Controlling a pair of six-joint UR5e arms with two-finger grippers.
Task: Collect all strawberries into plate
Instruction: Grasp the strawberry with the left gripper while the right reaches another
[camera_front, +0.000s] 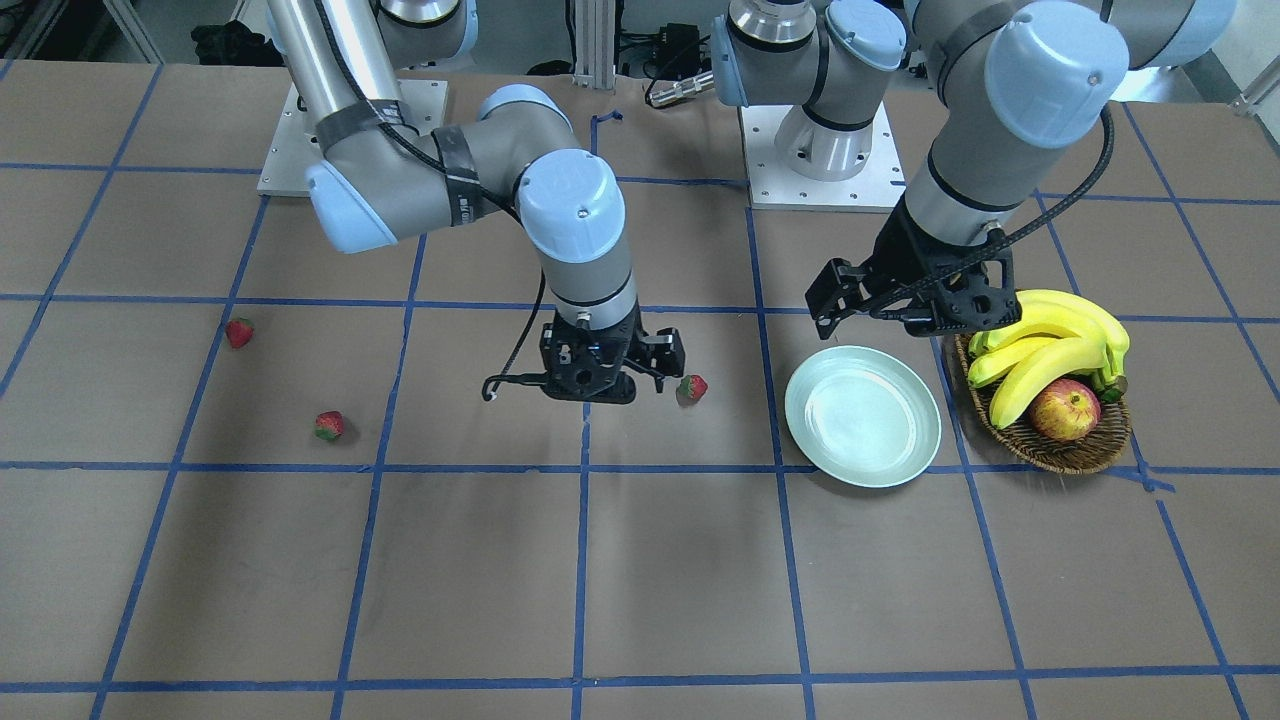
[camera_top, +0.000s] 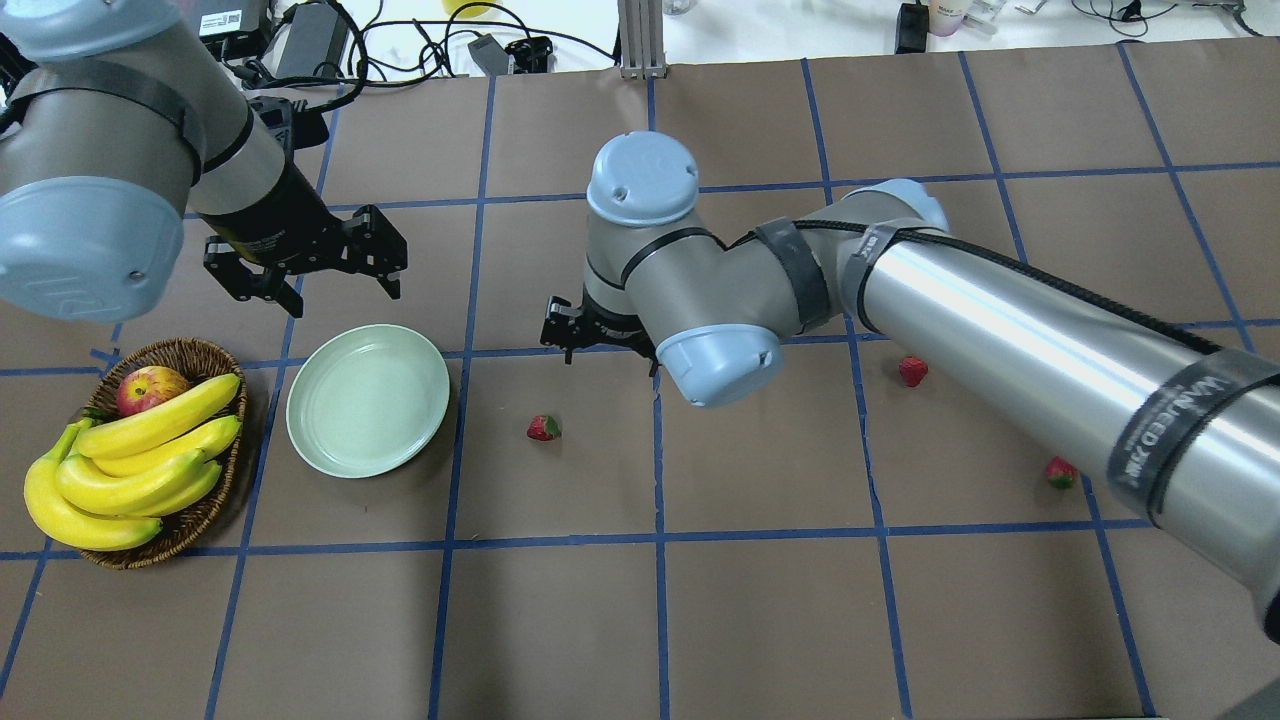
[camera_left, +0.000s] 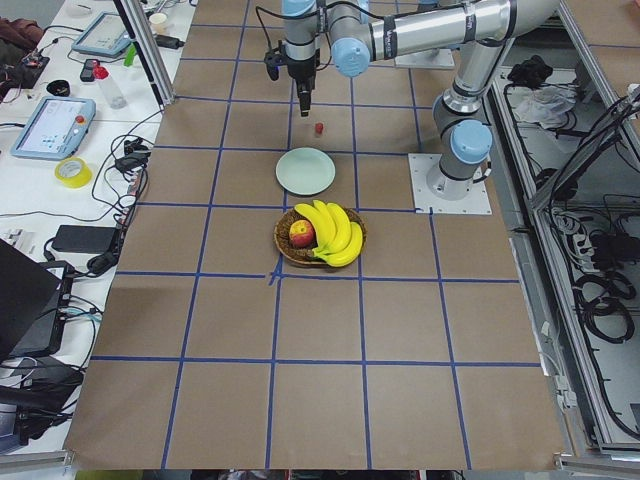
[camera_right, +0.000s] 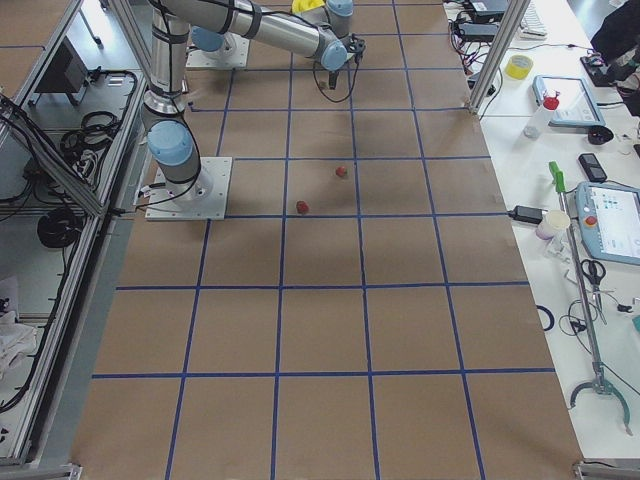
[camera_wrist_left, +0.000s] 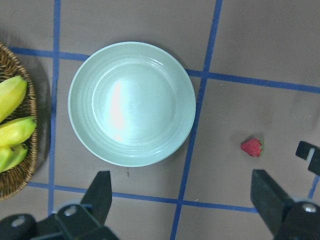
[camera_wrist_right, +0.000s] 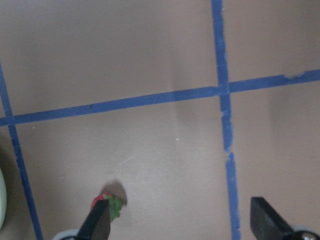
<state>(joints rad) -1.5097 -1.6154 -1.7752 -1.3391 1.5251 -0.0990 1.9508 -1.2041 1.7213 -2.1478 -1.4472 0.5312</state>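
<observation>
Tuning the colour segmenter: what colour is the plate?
Pale mint green, glossy. The plate shows best in the left wrist view.

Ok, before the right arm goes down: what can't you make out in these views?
- Nearest strawberry, right wrist view: lower part hidden behind the right gripper finger.
- Right gripper, overhead view: mostly covered by its own wrist joint, fingertips unseen.
- Two far strawberries, exterior right view: too small to read their orientation.
- Basket floor, every view: covered by bananas and apple.
</observation>
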